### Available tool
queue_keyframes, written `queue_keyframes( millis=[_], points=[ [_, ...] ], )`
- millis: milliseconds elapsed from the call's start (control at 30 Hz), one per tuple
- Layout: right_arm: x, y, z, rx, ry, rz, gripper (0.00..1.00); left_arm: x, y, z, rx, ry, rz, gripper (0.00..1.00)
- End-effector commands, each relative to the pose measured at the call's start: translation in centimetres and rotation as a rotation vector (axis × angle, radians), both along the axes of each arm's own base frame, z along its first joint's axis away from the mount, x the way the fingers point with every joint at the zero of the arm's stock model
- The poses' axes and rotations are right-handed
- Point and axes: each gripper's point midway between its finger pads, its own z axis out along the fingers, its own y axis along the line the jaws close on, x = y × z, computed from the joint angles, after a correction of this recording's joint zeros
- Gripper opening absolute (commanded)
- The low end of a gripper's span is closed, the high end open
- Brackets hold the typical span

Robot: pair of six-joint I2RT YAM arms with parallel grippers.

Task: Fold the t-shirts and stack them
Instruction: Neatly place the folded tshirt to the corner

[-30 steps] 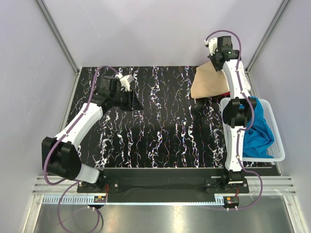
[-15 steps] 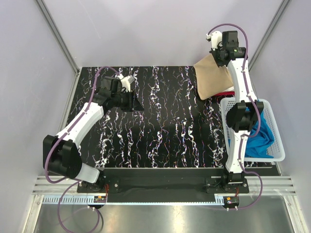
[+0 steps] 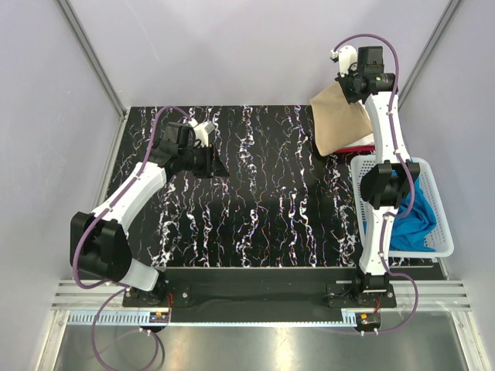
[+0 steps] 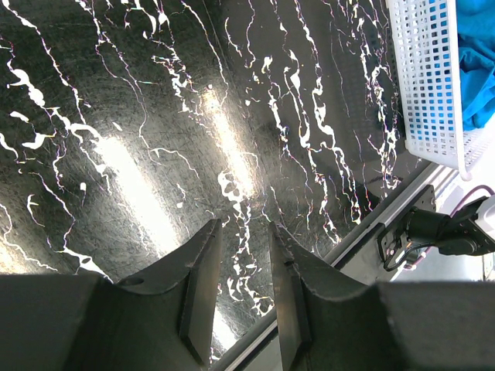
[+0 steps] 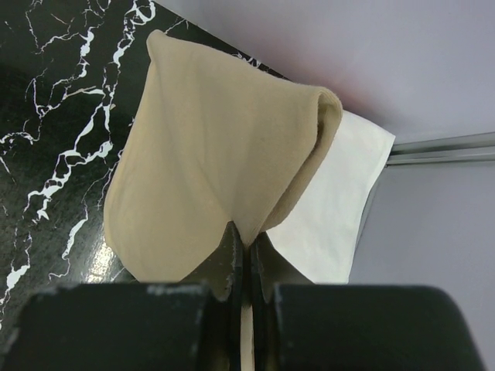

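Note:
My right gripper (image 3: 350, 87) is shut on the tan t-shirt (image 3: 336, 120) and holds it hanging above the table's far right corner. In the right wrist view the pinch (image 5: 247, 243) grips a fold of the tan t-shirt (image 5: 209, 154), with the white t-shirt (image 5: 340, 209) lying flat beneath it. A sliver of the red t-shirt (image 3: 357, 147) shows under the tan one. The bright blue t-shirt (image 3: 414, 220) lies in the basket. My left gripper (image 3: 216, 164) is open and empty over the left middle of the table; its jaws (image 4: 241, 255) stand apart with only tabletop between them.
The white mesh basket (image 3: 442, 232) stands at the right edge of the table, beside the right arm; it also shows in the left wrist view (image 4: 425, 85). The black marbled tabletop (image 3: 263, 201) ends at grey walls at the back and sides.
My right gripper has risen and moved toward the far right corner, lifting the tan t-shirt with it. The left arm has barely moved.

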Motion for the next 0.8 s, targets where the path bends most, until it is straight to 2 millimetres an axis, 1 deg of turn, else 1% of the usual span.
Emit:
queue_keyframes(
  millis=[0,200,367,600,767],
  points=[
    [-1.0,0.4,7.2,0.033,-0.164,0.020,0.00,0.5,-0.4,1.0,-0.039,-0.039,-0.017,0.36],
    [-1.1,-0.1,7.2,0.020,-0.163,-0.009,0.00,0.3,-0.4,1.1,-0.038,-0.041,-0.015,0.36],
    [-1.2,-0.1,8.4,0.029,-0.190,-0.003,0.00,0.4,-0.4,1.2,-0.038,-0.045,-0.015,0.36],
    [-1.9,0.1,9.1,0.039,-0.197,0.002,0.00,0.3,-0.4,1.3,-0.042,-0.043,-0.015,0.36],
    [-2.2,-0.3,9.4,0.024,-0.199,-0.010,0.00,0.3,-0.5,1.0,-0.044,-0.034,-0.018,0.36]
  ],
)
